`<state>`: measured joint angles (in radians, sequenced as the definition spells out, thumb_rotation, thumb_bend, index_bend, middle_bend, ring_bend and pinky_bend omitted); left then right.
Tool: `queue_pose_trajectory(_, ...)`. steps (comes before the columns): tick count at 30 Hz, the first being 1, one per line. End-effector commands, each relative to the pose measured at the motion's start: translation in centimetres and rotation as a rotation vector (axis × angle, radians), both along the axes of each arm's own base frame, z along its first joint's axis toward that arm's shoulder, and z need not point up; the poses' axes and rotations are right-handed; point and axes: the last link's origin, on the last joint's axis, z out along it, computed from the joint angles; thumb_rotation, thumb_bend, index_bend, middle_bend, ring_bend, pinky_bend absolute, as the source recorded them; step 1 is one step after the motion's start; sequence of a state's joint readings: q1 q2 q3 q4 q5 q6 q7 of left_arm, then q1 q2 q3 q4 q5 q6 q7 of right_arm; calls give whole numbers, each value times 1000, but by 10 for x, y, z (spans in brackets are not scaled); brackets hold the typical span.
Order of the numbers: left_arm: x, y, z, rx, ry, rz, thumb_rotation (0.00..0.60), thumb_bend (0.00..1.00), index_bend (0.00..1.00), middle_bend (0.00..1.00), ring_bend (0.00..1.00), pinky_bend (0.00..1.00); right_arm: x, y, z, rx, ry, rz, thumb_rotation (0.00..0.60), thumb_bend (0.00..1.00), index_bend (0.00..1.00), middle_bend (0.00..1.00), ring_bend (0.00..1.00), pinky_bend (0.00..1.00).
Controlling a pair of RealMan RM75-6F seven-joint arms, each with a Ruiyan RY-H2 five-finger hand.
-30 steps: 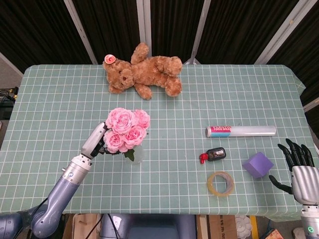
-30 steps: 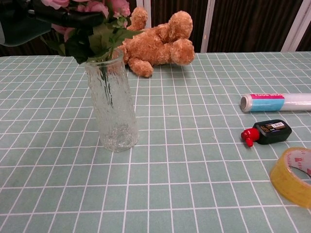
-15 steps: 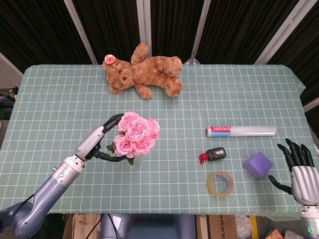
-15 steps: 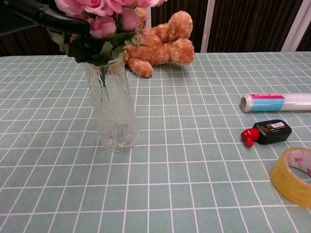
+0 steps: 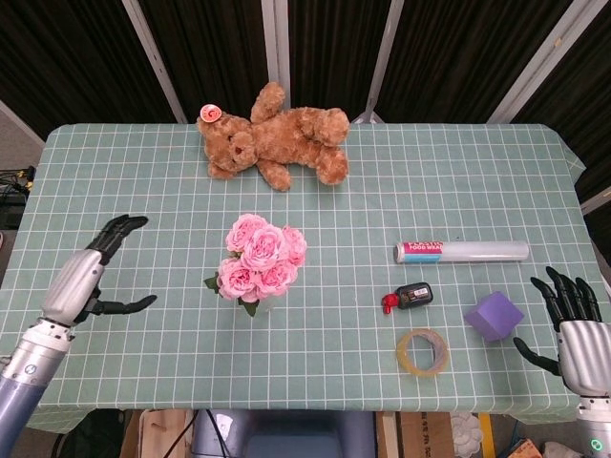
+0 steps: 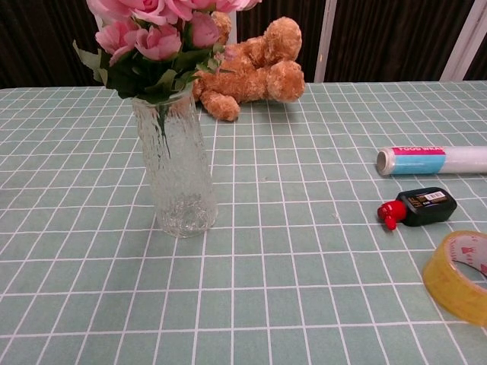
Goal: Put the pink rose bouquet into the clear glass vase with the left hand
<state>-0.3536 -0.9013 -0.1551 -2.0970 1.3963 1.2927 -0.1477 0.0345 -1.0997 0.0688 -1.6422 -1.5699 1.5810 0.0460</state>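
Note:
The pink rose bouquet (image 5: 258,263) (image 6: 156,34) stands upright in the clear glass vase (image 6: 175,171), stems down inside the glass. From the head view the blooms hide nearly all of the vase. My left hand (image 5: 91,277) hangs open well to the left of the bouquet, fingers spread, holding nothing. My right hand (image 5: 573,320) is open near the table's front right corner, away from everything. Neither hand appears in the chest view.
A brown teddy bear (image 5: 275,138) lies at the back. Right of the vase are a plastic-wrap roll (image 5: 462,252), a small black bottle with red cap (image 5: 409,297), a tape ring (image 5: 422,351) and a purple cube (image 5: 494,316).
My left hand has let go of the bouquet and drawn back far to the left. The bouquet stays in the vase. The right hand has not moved.

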Motion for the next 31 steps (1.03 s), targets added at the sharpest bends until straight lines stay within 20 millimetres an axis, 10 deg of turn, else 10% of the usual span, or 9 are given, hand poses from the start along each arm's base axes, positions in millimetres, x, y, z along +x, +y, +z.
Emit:
queue_pose_trajectory(1,-49,-45,21,353,388,145,600,216,113,89,0,123,2,1,-1,5,5,13,600,204,141,80,86,0)
queue_pose_trajectory(9,-91,-80,6,382,456,313,600,222,115,86,0,111,5,3,-3,28,30,43,600,205,142,80,86,0)
queue_pose_trajectory(31,-128,-70,7,334,314,374,600,232,119,85,0,108,8,1,-9,61,76,23,600,205,141,80,86,0)
